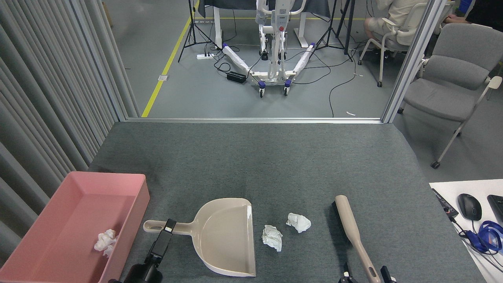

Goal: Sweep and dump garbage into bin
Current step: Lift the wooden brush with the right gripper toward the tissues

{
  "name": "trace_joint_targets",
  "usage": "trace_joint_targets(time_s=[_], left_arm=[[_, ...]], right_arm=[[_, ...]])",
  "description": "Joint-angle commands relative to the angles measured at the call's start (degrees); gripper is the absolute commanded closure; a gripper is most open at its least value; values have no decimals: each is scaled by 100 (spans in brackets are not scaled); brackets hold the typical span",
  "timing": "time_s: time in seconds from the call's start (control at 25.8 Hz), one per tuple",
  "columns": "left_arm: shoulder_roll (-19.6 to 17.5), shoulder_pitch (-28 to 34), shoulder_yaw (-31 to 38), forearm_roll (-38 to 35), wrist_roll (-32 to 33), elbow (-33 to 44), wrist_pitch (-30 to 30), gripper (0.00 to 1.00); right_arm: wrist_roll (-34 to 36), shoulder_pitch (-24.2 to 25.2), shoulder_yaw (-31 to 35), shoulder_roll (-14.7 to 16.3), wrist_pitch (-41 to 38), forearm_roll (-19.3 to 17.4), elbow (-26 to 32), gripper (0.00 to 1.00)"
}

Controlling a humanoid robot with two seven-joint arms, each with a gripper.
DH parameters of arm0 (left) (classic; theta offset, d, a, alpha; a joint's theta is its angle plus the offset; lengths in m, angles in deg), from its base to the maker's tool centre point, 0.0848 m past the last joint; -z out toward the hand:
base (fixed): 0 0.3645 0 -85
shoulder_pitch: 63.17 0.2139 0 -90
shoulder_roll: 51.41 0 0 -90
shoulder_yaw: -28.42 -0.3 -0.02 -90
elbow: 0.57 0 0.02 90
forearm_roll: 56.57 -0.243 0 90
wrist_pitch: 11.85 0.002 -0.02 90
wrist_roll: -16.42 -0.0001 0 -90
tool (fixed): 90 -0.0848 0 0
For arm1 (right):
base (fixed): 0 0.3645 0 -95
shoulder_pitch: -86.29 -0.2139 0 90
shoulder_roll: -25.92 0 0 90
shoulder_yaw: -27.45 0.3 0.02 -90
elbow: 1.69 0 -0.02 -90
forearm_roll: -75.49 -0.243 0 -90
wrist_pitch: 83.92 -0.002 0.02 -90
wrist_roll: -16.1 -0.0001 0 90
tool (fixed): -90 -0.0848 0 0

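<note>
Two wads of garbage (pixel 272 237) (pixel 298 222) lie on the carpeted surface (pixel 275 165) between the dustpan (pixel 224 236) and the brush (pixel 353 232), just beyond the pan's open edge, so that a sweep leftward would carry them in. A third wad (pixel 105 240) is already held in the pink bin (pixel 129 204), which is set just left of the left gripper (pixel 169 226), presumably so that the loaded pan can be tipped with a short swing.

The left gripper is seen end-on at the dustpan's handle; whether it is parted or closed on the handle cannot be told. The right gripper (pixel 363 271) is placed at the near end of the brush handle, one finger (pixel 346 271) on either side and apart; a clamp is not evident. Both tools appear to be in the course of being taken up.

Right of the right gripper, a white desk corner (pixel 440 186) bearing a mouse (pixel 469 206) is seen. Beyond the carpet's far edge, bare grey floor (pixel 188 90), cables, a wheeled frame (pixel 271 59) and a grey chair (pixel 452 82) are found; a ribbed curtain (pixel 47 98) closes the left.
</note>
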Motion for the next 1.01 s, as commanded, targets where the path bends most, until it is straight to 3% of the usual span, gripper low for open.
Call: trace_joint_targets(time_s=[0.0, 0.19, 0.31, 0.54, 0.7, 0.97], left_arm=[[7, -106, -1, 1, -28, -207, -11, 6], [34, -229, 8, -8, -90, -295, -20, 8], [34, -291, 8, -8, -90, -409, -20, 8], [86, -511, 8, -26, -107, -787, -37, 12], [78, -546, 8, -17, -116, -840, -37, 13], [104, -555, 8, -17, -116, -928, -160, 21]], right_arm=[[49, -89, -25, 2, 3, -1, -110, 3], [128, -125, -52, 10, 3, -1, -207, 4], [119, -133, -61, 2, 3, -1, -216, 9], [128, -125, -69, 2, -50, 8, -216, 37], [111, -125, -61, 2, -156, 8, -225, 63], [67, -142, -61, 19, -270, 8, -242, 89]])
